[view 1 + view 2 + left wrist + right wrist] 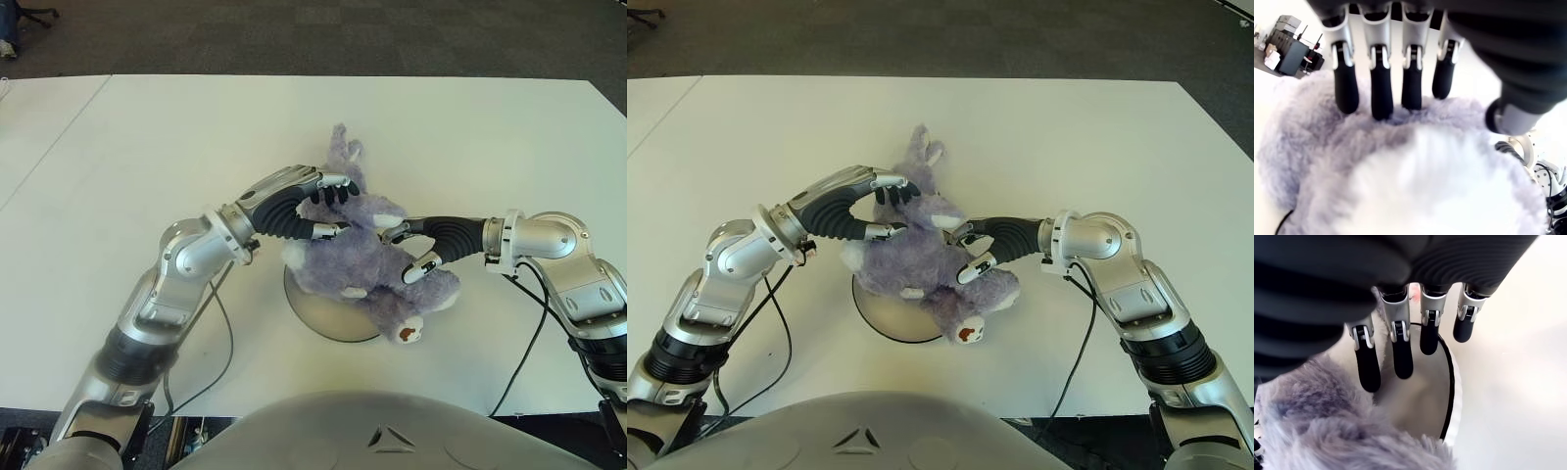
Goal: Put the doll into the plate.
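A fluffy purple doll (358,259) with long ears lies over a round beige plate (323,318) with a dark rim, its head toward the far side and one foot hanging past the plate's right edge. My left hand (328,206) grips the doll's upper body from the left, and in the left wrist view its fingers (1381,83) press into the fur. From the right, my right hand (407,250) holds the doll's side between thumb and fingers. The right wrist view shows that hand's fingers (1400,352) over the plate (1449,382), with fur beneath the palm.
The white table (147,147) stretches wide on every side of the plate. Black cables (220,333) trail from both arms near the front edge. Dark carpet lies beyond the far table edge.
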